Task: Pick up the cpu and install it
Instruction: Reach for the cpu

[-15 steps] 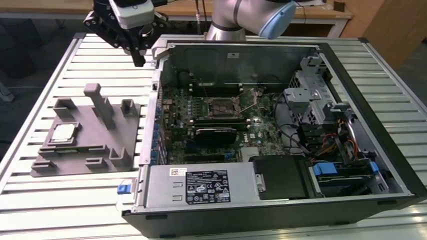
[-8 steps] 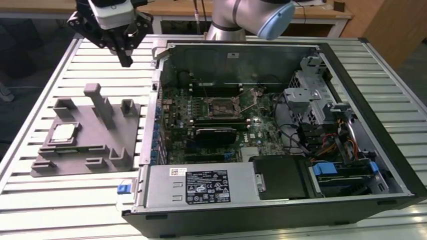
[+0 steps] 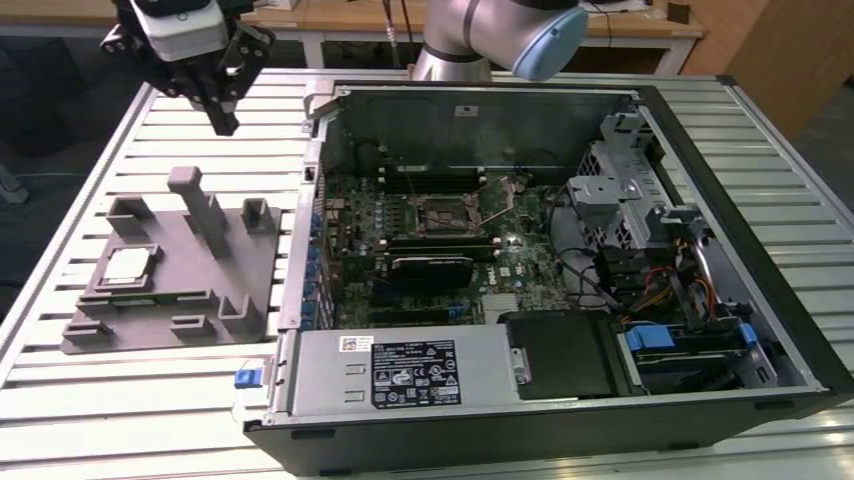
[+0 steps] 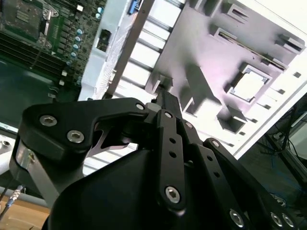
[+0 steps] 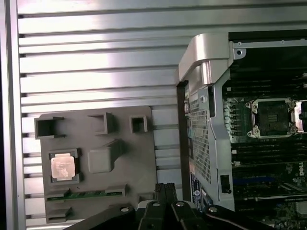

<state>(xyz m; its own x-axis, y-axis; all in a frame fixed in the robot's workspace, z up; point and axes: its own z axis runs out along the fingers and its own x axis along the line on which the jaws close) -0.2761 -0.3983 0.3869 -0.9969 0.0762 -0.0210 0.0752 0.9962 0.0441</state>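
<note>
Claw hangs over the far part of the slatted table, on the exterior view's left of the open computer case. Its fingers are pressed together, gripping and touching nothing. The cpu lies in a recess of the grey holder, nearer than the claw and well apart from it.

Hand hangs at the exterior view's upper left
It points down, fingers pressed together; the arm bends at top centre.
</note>
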